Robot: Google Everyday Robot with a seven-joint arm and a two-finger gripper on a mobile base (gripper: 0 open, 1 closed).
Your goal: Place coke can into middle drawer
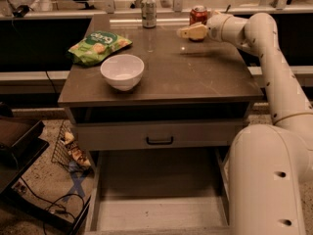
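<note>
1. Camera view: a white bowl sat on the brown cabinet top, toward its front left part, and serves as the landmark here.
2. The coke can stood upright at the back edge of the top, behind the bowl and well to its right.
3. The gripper hung just in front of the coke can, on the side facing the bowl, overlapping the can's lower part. Whether it touched the can could not be told, but it was open.
4. The cream arm reached in from the right, far from the bowl, and bent down to the robot's large rounded body at the lower right.
5. A silver can stood upright behind the bowl and slightly to its right, well apart from the coke can.
6. A green snack bag lay just behind the bowl and to its left.
7. Below the bowl, a drawer front with a black handle sat closed.
8. Lower still, nearer the camera than the bowl, the middle drawer stood pulled out, its flat floor in view.
9. A wire basket rested on the floor, down and to the left of the bowl.
</note>
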